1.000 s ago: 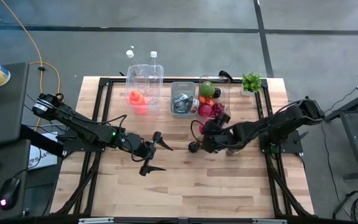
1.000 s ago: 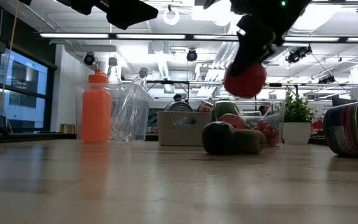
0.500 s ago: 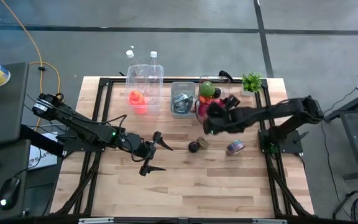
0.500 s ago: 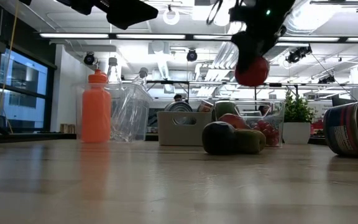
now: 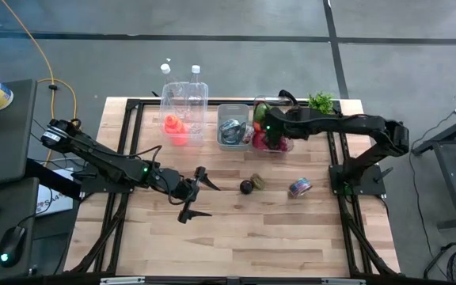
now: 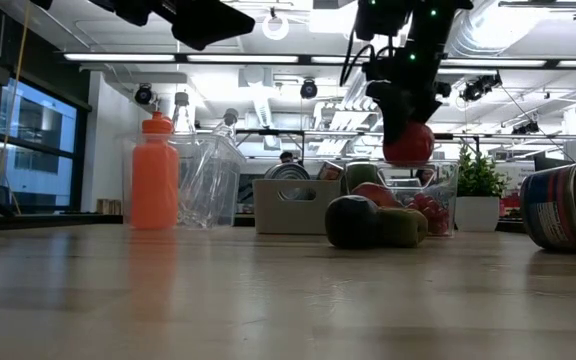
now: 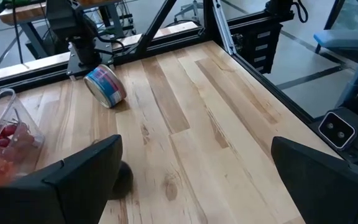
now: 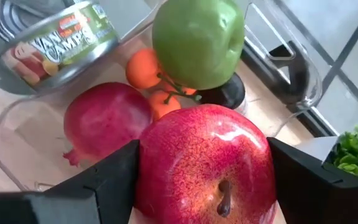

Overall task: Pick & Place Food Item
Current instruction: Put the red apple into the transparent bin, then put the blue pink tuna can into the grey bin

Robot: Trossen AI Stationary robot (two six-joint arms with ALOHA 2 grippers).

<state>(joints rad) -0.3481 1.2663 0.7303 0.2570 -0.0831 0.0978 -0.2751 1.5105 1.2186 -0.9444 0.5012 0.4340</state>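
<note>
Holding red apple [image 8: 207, 165] in right gripper [image 5: 267, 127], clamped above clear fruit container [image 5: 284, 112] for drop-in; left gripper [image 5: 195, 194] parked wide open.

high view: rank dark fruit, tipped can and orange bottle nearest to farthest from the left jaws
From the left gripper:
1. Dark fruit, mid-table, toward the right arm's side.
2. Orange bottle, at the table's far edge.
3. Tipped can, beyond the fruit on the right.

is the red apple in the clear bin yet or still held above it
Held above: the right gripper clamps the shiny red apple over the clear plastic fruit bin.
</note>
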